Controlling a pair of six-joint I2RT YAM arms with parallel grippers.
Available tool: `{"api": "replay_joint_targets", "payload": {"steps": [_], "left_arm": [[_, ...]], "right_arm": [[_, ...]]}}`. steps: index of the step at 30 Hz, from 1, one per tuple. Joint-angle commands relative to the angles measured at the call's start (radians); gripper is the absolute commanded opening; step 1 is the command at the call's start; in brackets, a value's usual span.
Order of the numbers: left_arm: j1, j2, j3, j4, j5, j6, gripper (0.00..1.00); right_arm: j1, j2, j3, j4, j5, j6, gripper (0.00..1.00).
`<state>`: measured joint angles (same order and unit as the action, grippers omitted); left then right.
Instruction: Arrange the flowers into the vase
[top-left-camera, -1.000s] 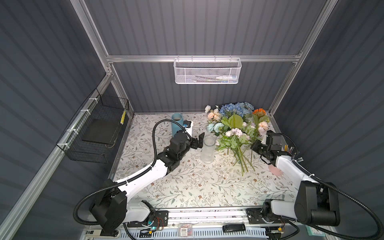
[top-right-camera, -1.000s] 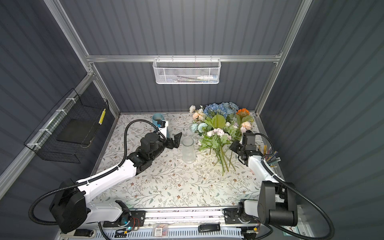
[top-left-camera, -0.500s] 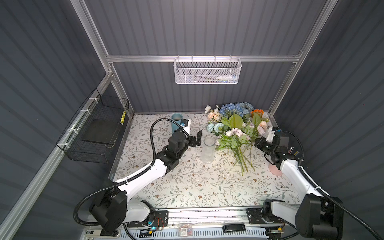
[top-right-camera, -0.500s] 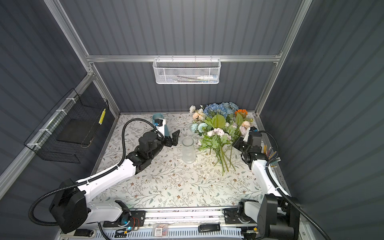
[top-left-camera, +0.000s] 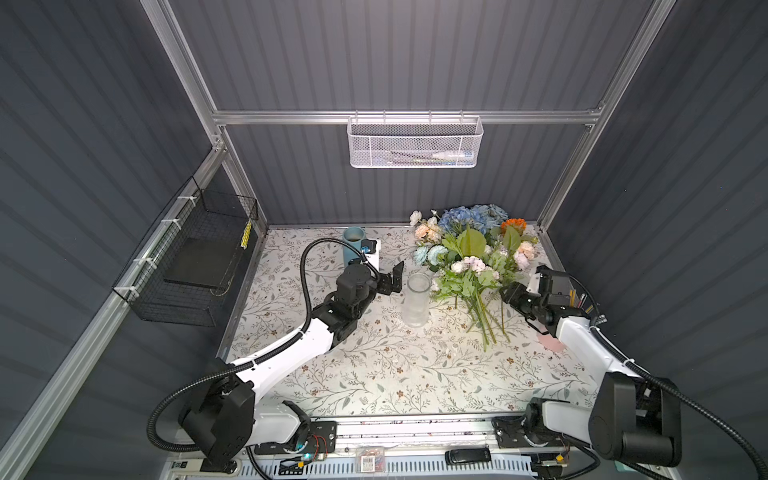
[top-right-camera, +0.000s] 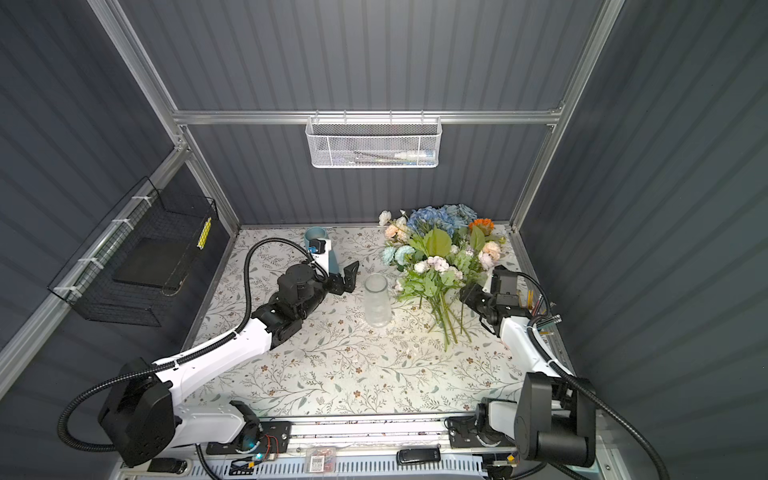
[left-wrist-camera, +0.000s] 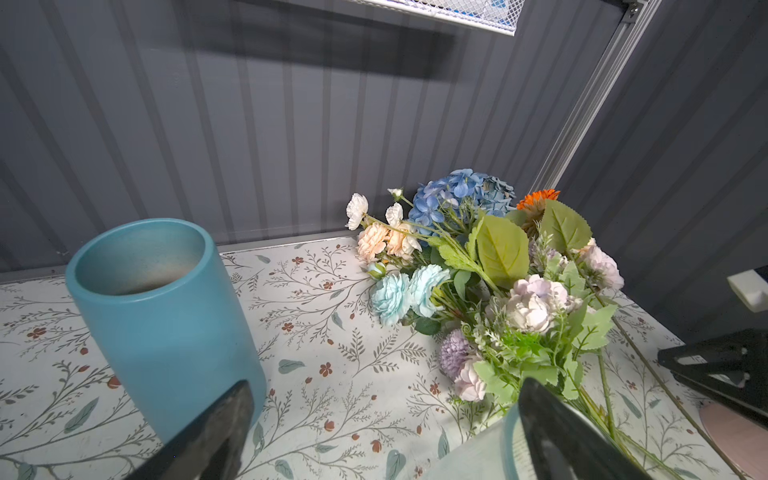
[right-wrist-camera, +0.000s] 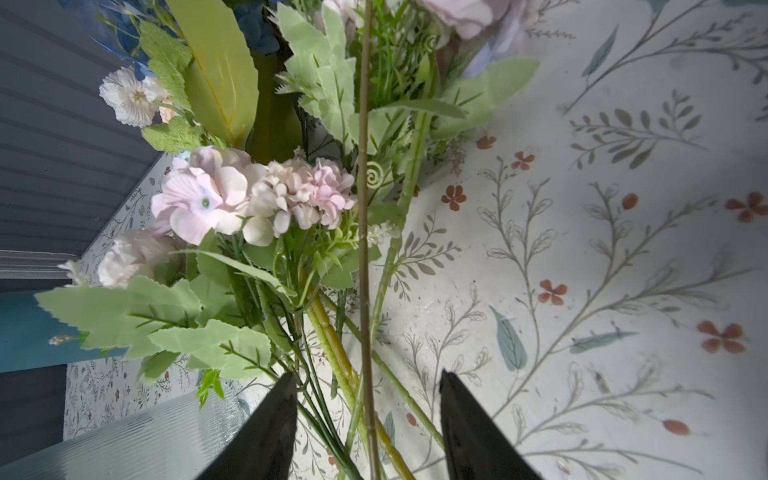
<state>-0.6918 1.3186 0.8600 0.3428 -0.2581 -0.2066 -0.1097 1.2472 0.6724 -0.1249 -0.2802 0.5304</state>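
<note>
The flowers (top-left-camera: 469, 257) (top-right-camera: 436, 257) lie in a loose bunch at the back right of the table, stems fanned toward the front. A clear ribbed glass vase (top-left-camera: 417, 299) (top-right-camera: 377, 301) stands upright just left of them, empty. My left gripper (top-left-camera: 395, 277) (top-right-camera: 351, 276) (left-wrist-camera: 384, 415) hangs open beside the vase's left side, holding nothing. My right gripper (top-left-camera: 505, 293) (top-right-camera: 465, 296) (right-wrist-camera: 368, 399) is open at the stems' right side. One thin brown stem runs between its spread jaws without being clamped.
A teal cylinder vase (top-left-camera: 353, 245) (left-wrist-camera: 166, 324) stands at the back, behind my left wrist. A pink cup of pencils (top-left-camera: 582, 301) and a pink disc (top-left-camera: 550, 343) sit by the right wall. A white mesh basket (top-left-camera: 413, 143) hangs at the back, a black wire basket (top-left-camera: 195, 257) on the left wall.
My right gripper has gone from shut to open and is still at the stems. The left gripper is still beside the glass vase and stays open.
</note>
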Motion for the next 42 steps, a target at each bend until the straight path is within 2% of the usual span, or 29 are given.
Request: {"api": "replay_joint_targets", "payload": {"steps": [1, 4, 6, 7, 9, 10, 21, 26, 29, 32, 35, 38, 42], "left_arm": [[0.006, 0.008, -0.007, 0.022, 0.002, -0.011, 0.99], [0.006, 0.007, -0.004, 0.015, 0.0, -0.01, 0.99], [0.007, 0.004, -0.003, 0.01, -0.001, -0.008, 0.99], [0.006, 0.001, -0.003, 0.009, -0.005, -0.009, 0.99], [0.008, -0.004, -0.004, 0.005, -0.012, -0.007, 0.99], [0.008, -0.007, -0.006, 0.004, -0.015, -0.005, 0.99], [0.014, -0.01, -0.005, 0.033, -0.015, -0.003, 0.99], [0.021, -0.026, -0.002, 0.042, 0.008, -0.017, 0.99], [0.035, -0.043, 0.002, 0.046, 0.047, -0.039, 0.99], [0.083, -0.054, 0.004, 0.057, 0.135, -0.083, 0.99], [0.164, -0.054, 0.006, 0.075, 0.278, -0.172, 0.99], [0.234, -0.05, 0.008, 0.103, 0.433, -0.241, 0.99], [0.288, -0.067, 0.006, 0.131, 0.608, -0.291, 0.99]], "right_arm": [[-0.001, 0.036, -0.027, 0.035, -0.065, 0.02, 0.45], [0.011, 0.084, -0.028, 0.095, -0.127, 0.051, 0.42], [0.017, 0.115, -0.018, 0.114, -0.14, 0.062, 0.35], [0.019, 0.129, -0.011, 0.118, -0.145, 0.065, 0.27], [0.02, 0.132, -0.002, 0.116, -0.133, 0.065, 0.03], [0.019, 0.12, -0.001, 0.111, -0.122, 0.063, 0.0], [0.019, -0.167, 0.09, -0.059, -0.008, -0.001, 0.0], [0.028, -0.252, 0.179, -0.092, -0.044, -0.026, 0.0], [0.095, -0.273, 0.255, -0.1, -0.045, -0.08, 0.0], [0.227, -0.264, 0.333, -0.084, -0.005, -0.154, 0.0], [0.357, -0.208, 0.431, -0.062, 0.015, -0.212, 0.0], [0.451, -0.137, 0.515, -0.022, 0.009, -0.251, 0.0], [0.558, -0.025, 0.575, 0.114, -0.003, -0.32, 0.0]]}}
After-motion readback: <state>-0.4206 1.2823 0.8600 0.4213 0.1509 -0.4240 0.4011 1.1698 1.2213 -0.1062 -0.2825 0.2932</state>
